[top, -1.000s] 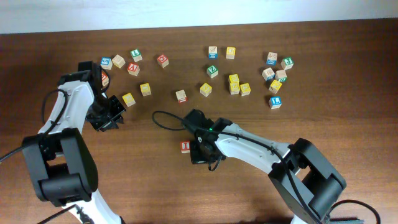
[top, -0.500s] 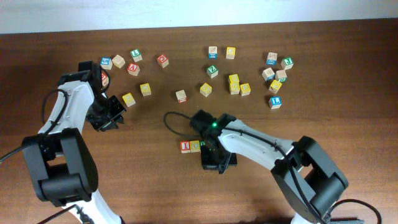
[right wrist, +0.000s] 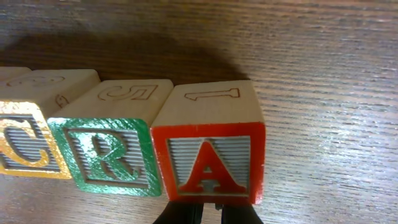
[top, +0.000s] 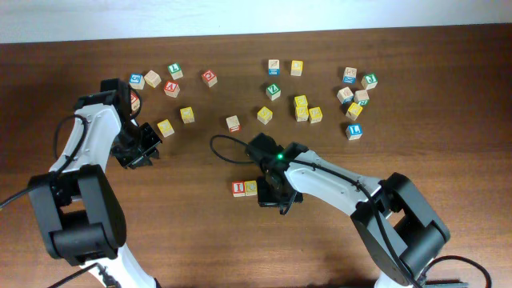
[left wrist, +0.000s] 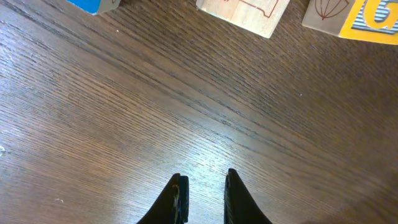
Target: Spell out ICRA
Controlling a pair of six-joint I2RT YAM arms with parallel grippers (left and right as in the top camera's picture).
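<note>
One wooden surface (top: 160,240) holds everything — the left hand (left wrist: 205,193) slightly parted and empty, the right hand (right wrist: 208,213) clenched on nothing just before the finished-looking row (right wrist: 134,106): I block (top: 238,189), C block (right wrist: 25,146), R block (right wrist: 106,155), A block (right wrist: 208,165), side by side.

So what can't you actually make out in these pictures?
- Overhead: the right arm covers the R block and A block; only the right wrist view shows them.
- Right wrist: the left edge cuts the C block; nothing beyond it is readable.
- Left wrist: the top edge cuts off a blue block, a wooden block and a yellow block.
</note>
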